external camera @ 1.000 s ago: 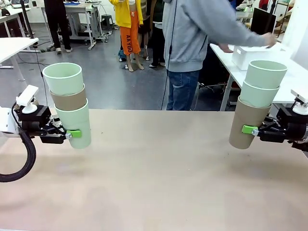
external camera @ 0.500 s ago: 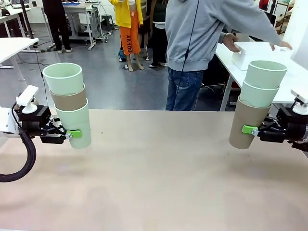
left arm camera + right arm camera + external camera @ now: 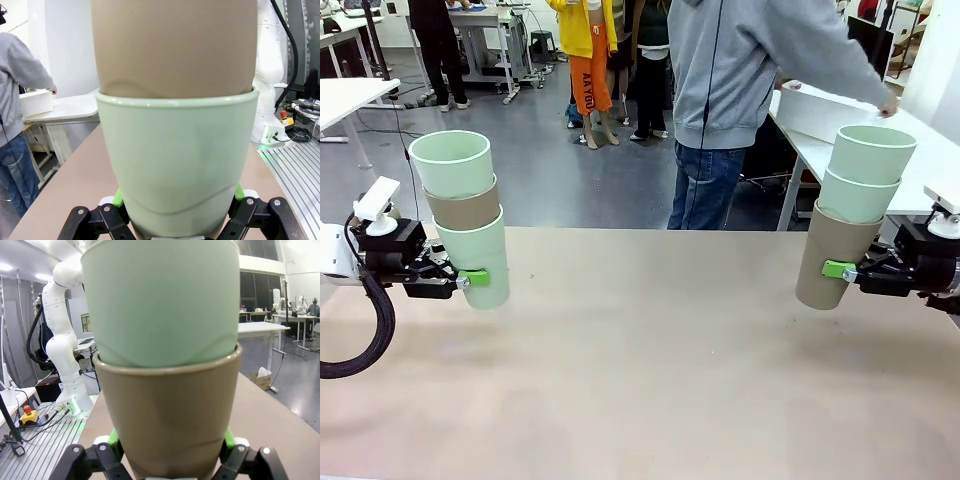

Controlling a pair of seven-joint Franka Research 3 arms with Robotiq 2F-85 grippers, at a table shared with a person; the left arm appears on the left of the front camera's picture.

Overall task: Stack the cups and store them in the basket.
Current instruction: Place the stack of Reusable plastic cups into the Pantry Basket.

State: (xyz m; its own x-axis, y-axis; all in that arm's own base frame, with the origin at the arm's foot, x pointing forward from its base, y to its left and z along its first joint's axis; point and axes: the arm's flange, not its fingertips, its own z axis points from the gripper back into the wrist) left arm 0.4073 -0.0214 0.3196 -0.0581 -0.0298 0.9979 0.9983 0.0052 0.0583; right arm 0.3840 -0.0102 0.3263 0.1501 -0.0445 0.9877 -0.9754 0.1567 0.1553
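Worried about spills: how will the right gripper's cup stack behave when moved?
Likely top-heavy: the right gripper grips the cup stack low, on the brown cup. The green cups above are merely nested, so a tilt might loosen them. Walls look stiff, undented.

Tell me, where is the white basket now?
Front view, far right: the person holds the basket at the side table, behind the right cups.

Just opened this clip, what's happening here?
Each arm holds three stacked cups upright by the bottom cup. The left tool grips the left stack: mint, tan, mint from the bottom. The right tool grips the right stack: tan under two mint. Beyond the table, the person holds the white basket, tilted, at a side table.
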